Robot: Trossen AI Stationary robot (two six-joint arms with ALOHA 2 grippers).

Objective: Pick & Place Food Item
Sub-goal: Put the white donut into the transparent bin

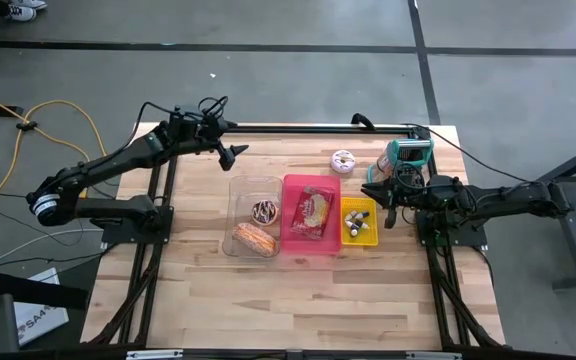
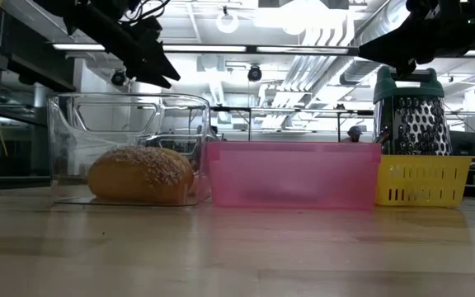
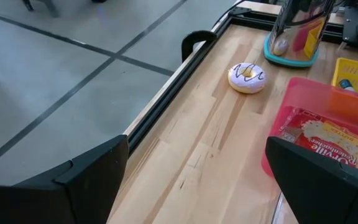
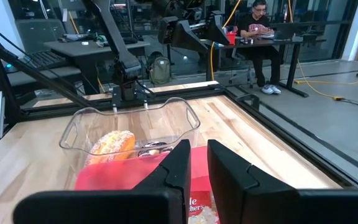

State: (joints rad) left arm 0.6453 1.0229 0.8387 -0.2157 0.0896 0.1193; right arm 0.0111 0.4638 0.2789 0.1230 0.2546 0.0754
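Note:
A white frosted donut (image 1: 343,161) (image 3: 247,78) lies flat on the bare wood near the table's far edge. A clear container (image 1: 253,215) holds a chocolate donut (image 1: 264,211) and a seeded bread roll (image 1: 255,239) (image 2: 143,175). Beside it, a pink bin (image 1: 293,235) holds a popcorn packet (image 1: 315,211). My left gripper (image 1: 233,152) (image 3: 197,180) hovers open above the table, just beyond the clear container's far edge, with nothing between its fingers. My right gripper (image 1: 378,190) (image 4: 199,163) hangs shut and empty above the table, by the yellow basket's (image 1: 359,220) far right corner.
A metal grater (image 1: 408,155) (image 2: 411,115) stands at the far right behind the yellow basket, which holds several small items. A black rail (image 3: 166,93) runs along the table's far edge. Bare wood lies toward the near edge. A person (image 4: 257,28) sits at a desk beyond the table.

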